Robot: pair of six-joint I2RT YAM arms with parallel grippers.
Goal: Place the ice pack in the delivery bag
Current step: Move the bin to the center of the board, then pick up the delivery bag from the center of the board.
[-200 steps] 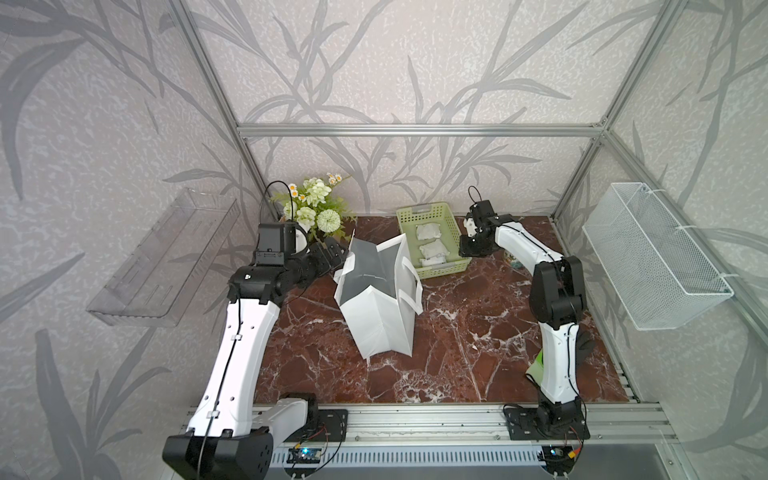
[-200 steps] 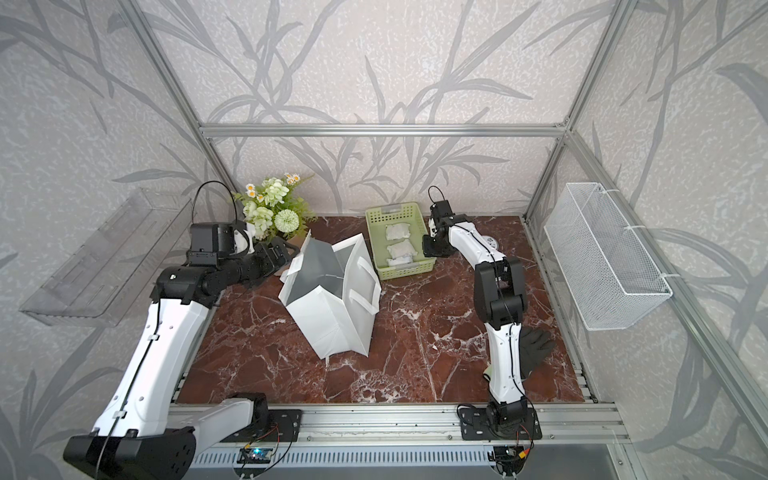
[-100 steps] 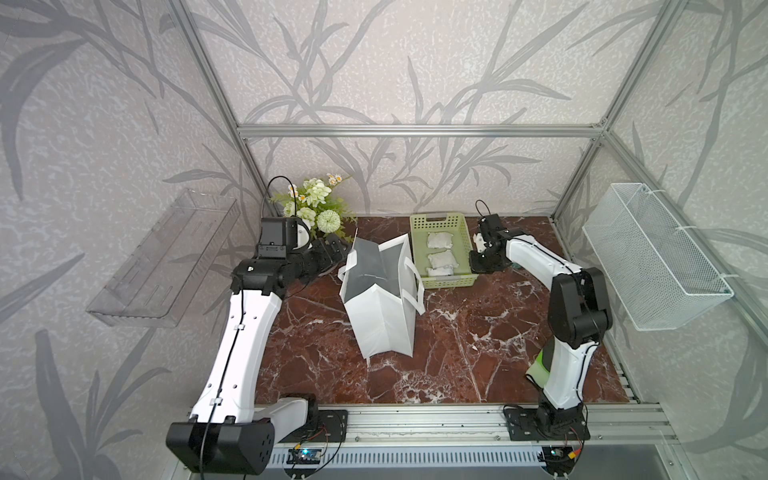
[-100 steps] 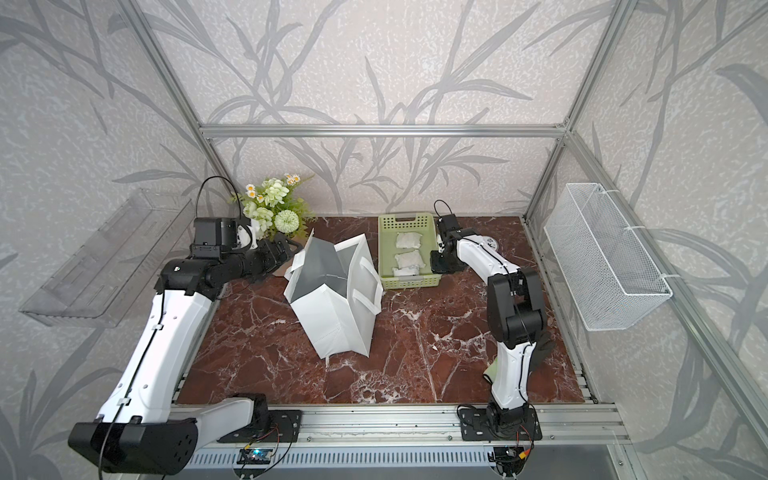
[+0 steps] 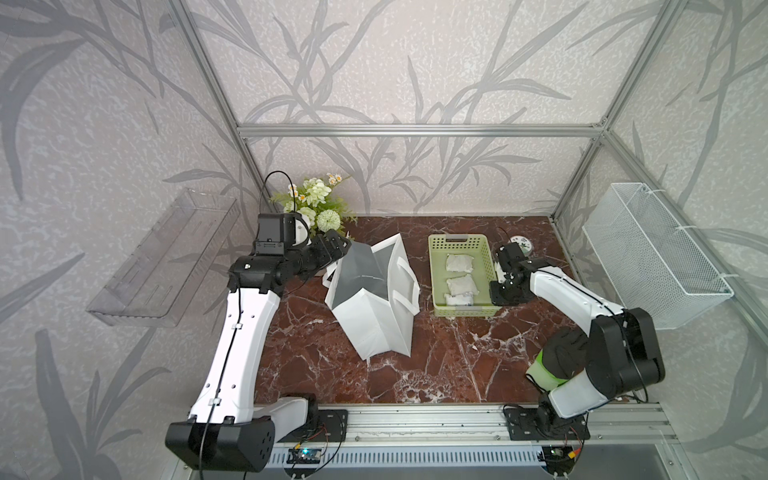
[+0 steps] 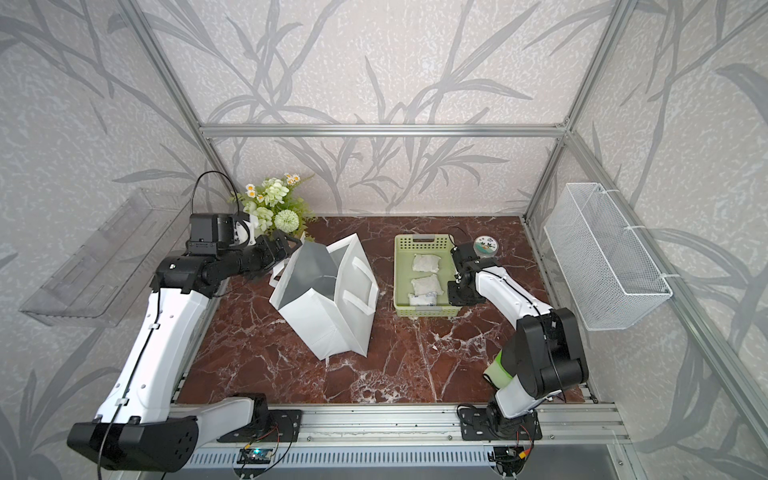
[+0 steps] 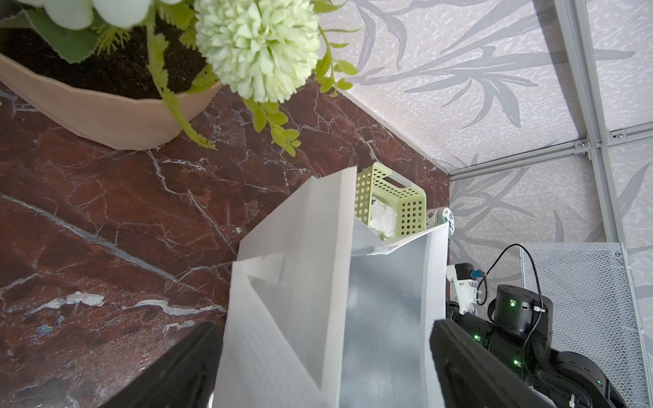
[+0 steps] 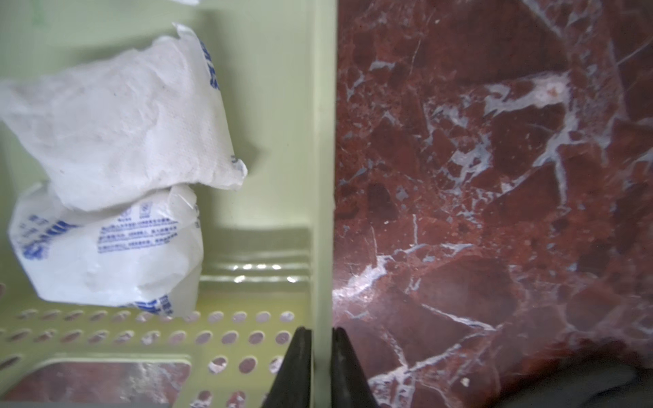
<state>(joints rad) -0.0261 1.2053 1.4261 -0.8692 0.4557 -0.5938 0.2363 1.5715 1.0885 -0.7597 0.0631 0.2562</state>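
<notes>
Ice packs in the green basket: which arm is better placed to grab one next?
Probably right: the right gripper pinches the green basket wall beside the ice packs; the open left gripper straddles the delivery bag rim.

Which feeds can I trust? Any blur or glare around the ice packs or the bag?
Right wrist view: ice packs slightly soft, small glare spots on the green basket, right pincer fingers dark and blurred. Left wrist view: delivery bag and flowers crisp, left pincer fingers out of focus. Both top views: sharp, evenly lit, foil lining dull, no glare.
</notes>
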